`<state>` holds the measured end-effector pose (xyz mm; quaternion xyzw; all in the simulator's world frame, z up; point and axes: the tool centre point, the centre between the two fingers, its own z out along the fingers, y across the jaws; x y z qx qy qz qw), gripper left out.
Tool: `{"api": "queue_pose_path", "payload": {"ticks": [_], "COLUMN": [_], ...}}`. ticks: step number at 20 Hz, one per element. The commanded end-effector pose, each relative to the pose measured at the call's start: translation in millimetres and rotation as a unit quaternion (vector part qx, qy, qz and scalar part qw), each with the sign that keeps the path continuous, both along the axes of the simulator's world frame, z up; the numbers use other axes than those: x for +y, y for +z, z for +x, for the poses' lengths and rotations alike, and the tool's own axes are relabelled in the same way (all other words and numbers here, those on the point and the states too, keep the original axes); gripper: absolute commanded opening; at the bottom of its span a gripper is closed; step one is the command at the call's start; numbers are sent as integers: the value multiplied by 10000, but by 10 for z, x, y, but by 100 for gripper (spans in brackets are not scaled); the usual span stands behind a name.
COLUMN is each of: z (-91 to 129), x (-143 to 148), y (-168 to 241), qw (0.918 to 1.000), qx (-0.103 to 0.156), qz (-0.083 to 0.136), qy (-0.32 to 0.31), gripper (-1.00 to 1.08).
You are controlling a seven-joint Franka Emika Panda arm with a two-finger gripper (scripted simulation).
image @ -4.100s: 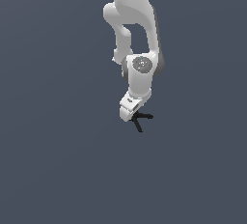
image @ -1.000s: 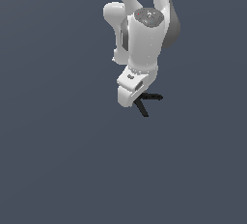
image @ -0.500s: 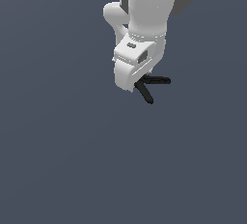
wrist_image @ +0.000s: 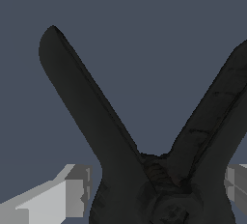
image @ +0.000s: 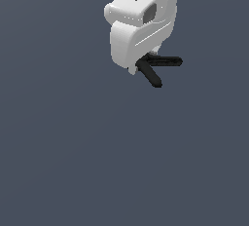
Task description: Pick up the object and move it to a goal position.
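The object is a small black clamp (image: 158, 68) with two straight rod handles splayed in a V. In the exterior view its handles stick out from under the white robot hand (image: 138, 25), which hides its curved end. In the wrist view the clamp (wrist_image: 144, 170) fills the picture, handles pointing away from the camera. My gripper (wrist_image: 152, 189) is shut on the clamp near where the handles meet, with a grey finger (wrist_image: 72, 191) on one side and the other finger (wrist_image: 237, 182) on the other side. The clamp is held up in the air.
Only a plain dark grey-blue background (image: 73, 161) shows around the hand and the clamp. The white arm rises out of the exterior view's upper edge.
The hand and the clamp in it have grown much larger in the exterior view and shifted well up, coming towards the camera. The grip on the clamp has held.
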<state>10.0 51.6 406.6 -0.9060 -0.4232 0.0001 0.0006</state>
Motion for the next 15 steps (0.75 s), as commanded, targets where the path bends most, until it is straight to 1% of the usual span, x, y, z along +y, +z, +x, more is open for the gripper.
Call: {"api": "queue_pose_path", "payload": {"ticks": [1,8,15], "z": [32,92,112], "x": [-6,-14,-15], "y": [154,387,454], "qw": [10000,10000,10000], "qx": [-3,-3,-3], "qz": [-2,-4,-4], "qy": [-2,-4,-4], "gripper": [-100,-100,-100]}}
